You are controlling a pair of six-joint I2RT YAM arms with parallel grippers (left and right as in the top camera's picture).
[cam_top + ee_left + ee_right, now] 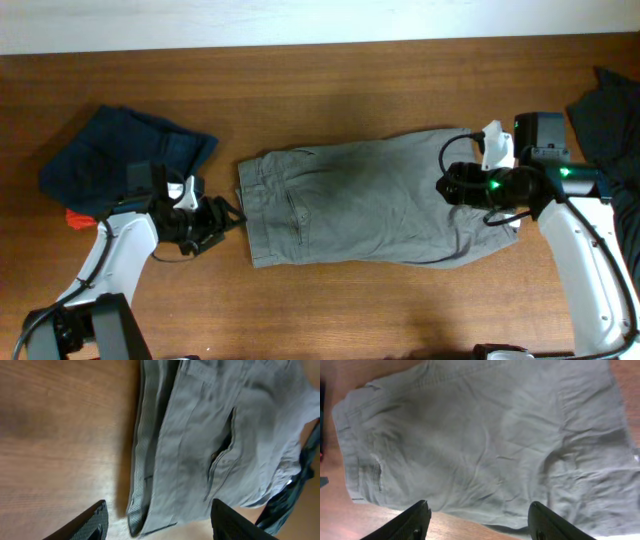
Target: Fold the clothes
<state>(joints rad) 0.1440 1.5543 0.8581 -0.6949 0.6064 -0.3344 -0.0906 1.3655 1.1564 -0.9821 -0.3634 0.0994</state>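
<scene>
- The grey shorts [370,200] lie flat in the middle of the wooden table [330,90], between the 2 grippers, with the waistband toward the left jaws and the leg hems toward the right jaws.
- The waistband edge runs straight across just ahead of the left gripper [157,525]. Its near corner sits in line with the gap between the jaws. Bare wood lies off to one side of them.
- The leg end lies under and ahead of the right gripper [480,525]. One long edge of the shorts crosses close in front of the fingertips, with a thin strip of bare wood on the near side.
- Wide bare wood lies along both long edges of the shorts.
- The left jaws stand wide apart and hold nothing. The arm reaches low from the table's near edge, its wrist tilted steeply down and pointing at the waistband.
- The right jaws are also spread wide and empty. The arm comes up from the near edge and bends inward over the hems, and a green light [492,184] glows on its wrist.
- A dark blue garment [120,150] lies crumpled behind the left jaws, with a small red item [78,218] beside it.
- A black garment [610,110] lies behind the right jaws at the table's edge.
</scene>
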